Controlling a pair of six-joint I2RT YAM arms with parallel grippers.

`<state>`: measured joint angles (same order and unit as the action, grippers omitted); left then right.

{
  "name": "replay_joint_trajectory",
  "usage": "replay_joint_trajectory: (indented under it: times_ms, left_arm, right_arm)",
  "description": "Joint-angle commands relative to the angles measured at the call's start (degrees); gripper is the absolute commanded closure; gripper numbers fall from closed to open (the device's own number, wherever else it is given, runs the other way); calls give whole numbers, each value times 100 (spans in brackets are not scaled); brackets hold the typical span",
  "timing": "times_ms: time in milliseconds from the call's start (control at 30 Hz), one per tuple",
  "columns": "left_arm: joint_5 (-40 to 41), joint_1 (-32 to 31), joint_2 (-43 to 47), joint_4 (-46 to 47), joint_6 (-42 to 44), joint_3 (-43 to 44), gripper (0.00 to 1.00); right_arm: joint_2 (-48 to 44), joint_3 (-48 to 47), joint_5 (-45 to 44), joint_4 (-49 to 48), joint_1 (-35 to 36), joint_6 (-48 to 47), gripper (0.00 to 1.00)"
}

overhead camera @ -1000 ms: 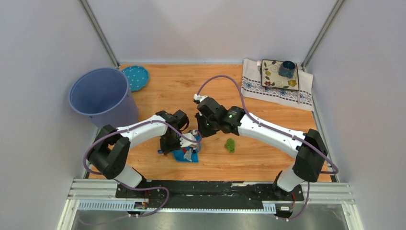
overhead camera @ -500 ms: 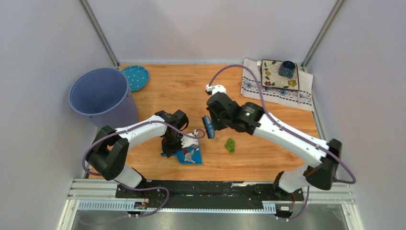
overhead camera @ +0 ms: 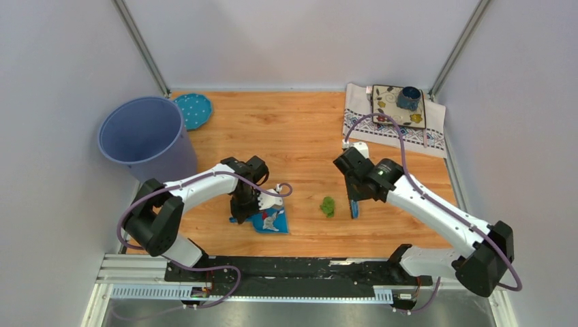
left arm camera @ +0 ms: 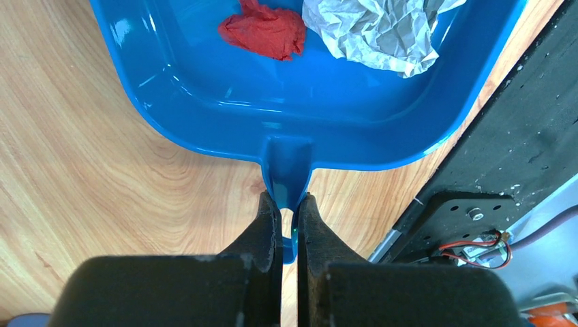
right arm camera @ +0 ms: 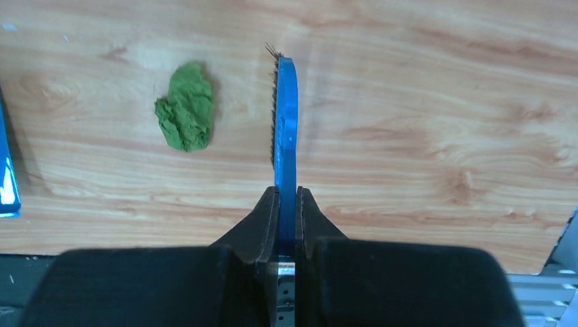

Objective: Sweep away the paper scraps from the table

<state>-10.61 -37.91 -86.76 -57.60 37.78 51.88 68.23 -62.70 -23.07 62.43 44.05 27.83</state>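
Observation:
My left gripper (left arm camera: 289, 204) is shut on the handle of a blue dustpan (left arm camera: 307, 95) that rests on the table (overhead camera: 293, 129); it also shows in the top view (overhead camera: 271, 221). A red scrap (left arm camera: 262, 30) and a white-grey scrap (left arm camera: 378, 34) lie in the pan. A green scrap (overhead camera: 328, 206) lies on the wood right of the pan, also seen in the right wrist view (right arm camera: 185, 107). My right gripper (right arm camera: 286, 197) is shut on a blue brush (right arm camera: 285, 129), which stands just right of the green scrap (overhead camera: 354, 206). No dark blue scrap shows.
A blue-grey bin (overhead camera: 142, 138) stands at the far left with a spotted teal plate (overhead camera: 193, 110) behind it. A patterned white cloth (overhead camera: 395, 126) at the back right carries a tile and a blue cup (overhead camera: 409, 97). The black rail (overhead camera: 300, 269) runs along the near edge.
My right arm has swung the brush from beside the dustpan rightward, over the green scrap, to its right side. The left gripper and dustpan have stayed put.

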Motion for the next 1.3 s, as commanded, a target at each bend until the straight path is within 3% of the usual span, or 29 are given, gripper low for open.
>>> replay_joint_trajectory:
  times_ms: [0, 233, 433, 667, 833, 1000, 1167, 1267]
  left_arm:
    - [-38, -94, -78, -58, -69, 226, 100]
    - [173, -208, -236, -119, -69, 332, 100]
    - [252, -208, -412, -84, -78, 385, 100]
    - [130, -190, -71, 126, -69, 262, 100]
    - [-476, -103, 361, 443, -113, 165, 100]
    - [-529, -32, 643, 408, -332, 410, 100]
    - [-644, 231, 967, 145, -482, 901, 100]
    - [-626, 310, 1108, -48, -543, 1314, 100]
  right_arm:
    - [277, 205, 1028, -731, -20, 231, 100]
    - [1252, -84, 2219, -2136, 516, 512, 100]
    - [1562, -717, 3485, -3561, 1044, 1013, 100]
    - [1273, -1192, 2432, -2580, 1176, 584, 100]
    - [745, -1613, 981, -1455, 1167, 214, 100]
    - [140, -2185, -255, -533, 1158, -49, 100]
    - [-1002, -2502, -1269, 365, 1027, 11, 100]
    - [-1730, -2047, -1454, 603, 878, 204, 100]
